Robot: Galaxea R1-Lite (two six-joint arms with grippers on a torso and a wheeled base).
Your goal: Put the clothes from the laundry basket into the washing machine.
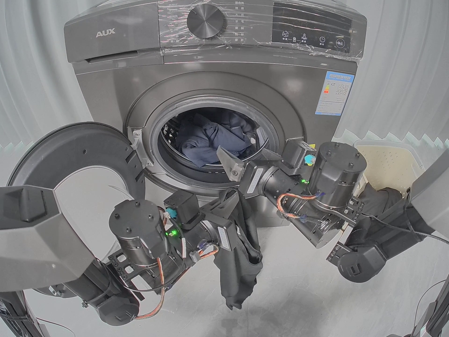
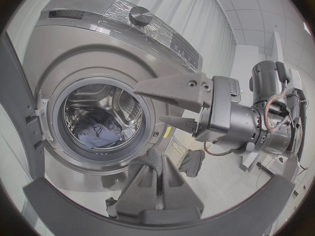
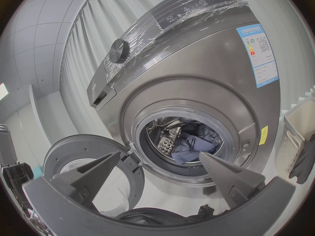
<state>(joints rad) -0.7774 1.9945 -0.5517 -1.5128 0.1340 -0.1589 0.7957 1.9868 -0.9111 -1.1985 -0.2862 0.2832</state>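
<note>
The grey washing machine (image 1: 117, 80) stands with its door (image 1: 70, 164) swung open to the left. Blue clothes (image 1: 210, 141) lie in the drum (image 3: 164, 138). My left gripper (image 2: 157, 163) is shut on a dark garment (image 1: 241, 253), which hangs below the drum opening, above the floor. My right gripper (image 1: 248, 157) is open and holds nothing; it sits at the lower right of the opening, just above the left one. In the right wrist view its fingers (image 3: 229, 177) frame the door hinge.
A cream laundry basket (image 1: 397, 164) stands on the floor to the right of the machine, with another dark garment (image 1: 379, 197) draped over its near edge. The open door (image 3: 82, 151) takes up the room on the left. Grey floor lies in front.
</note>
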